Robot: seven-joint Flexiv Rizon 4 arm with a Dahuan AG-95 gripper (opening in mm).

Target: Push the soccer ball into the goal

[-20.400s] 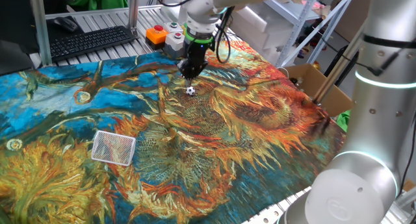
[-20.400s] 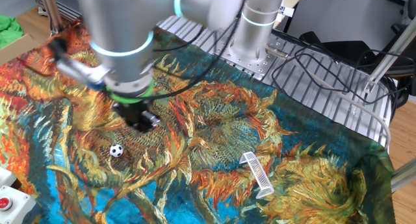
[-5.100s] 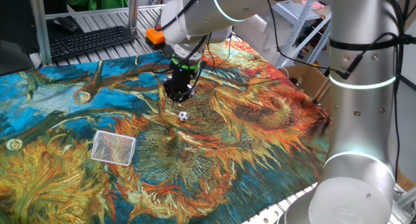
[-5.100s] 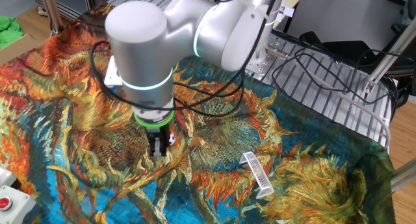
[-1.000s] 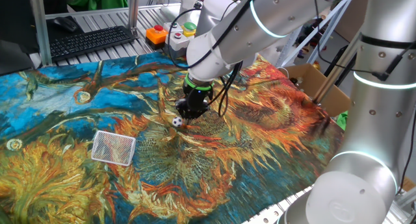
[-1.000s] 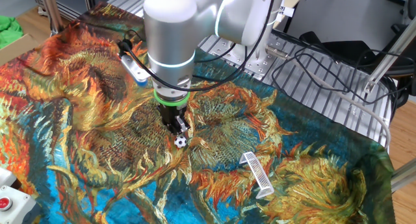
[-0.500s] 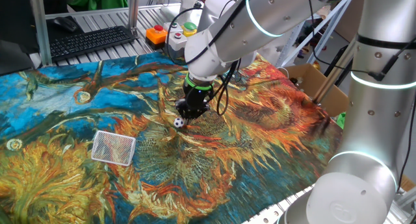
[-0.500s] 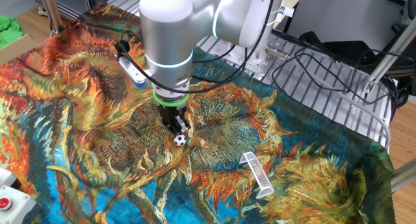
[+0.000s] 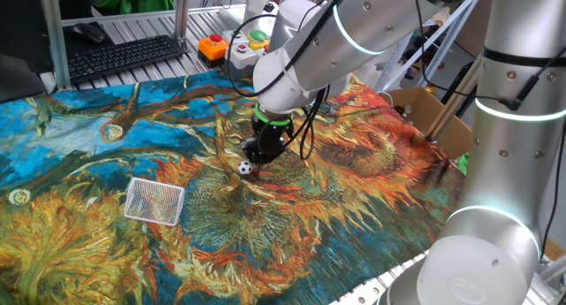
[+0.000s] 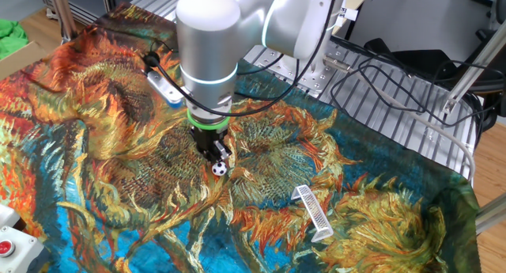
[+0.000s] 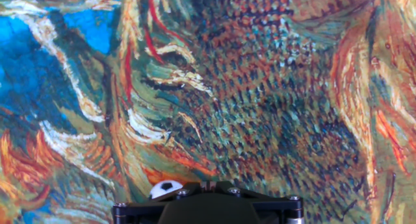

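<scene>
The soccer ball (image 9: 244, 168) (image 10: 219, 168) is a tiny white ball with black patches, lying on the sunflower-print cloth (image 9: 354, 190). My gripper (image 9: 256, 155) (image 10: 215, 153) is shut and stands low over the cloth, its tip touching or almost touching the ball on the side away from the goal. In the hand view only the ball's top (image 11: 164, 188) peeks out left of the gripper (image 11: 207, 185). The goal (image 9: 154, 201) (image 10: 312, 210), a small white mesh frame, lies on the cloth well beyond the ball.
Coloured buttons (image 9: 214, 48) and a keyboard (image 9: 124, 56) sit on the slatted bench behind the cloth. A cardboard box (image 9: 438, 119) stands off the cloth's right side. Cables (image 10: 395, 83) lie beside the arm's base.
Over the last second the gripper and ball have hardly shifted. Compared with five seconds ago, both have moved along the cloth toward the goal.
</scene>
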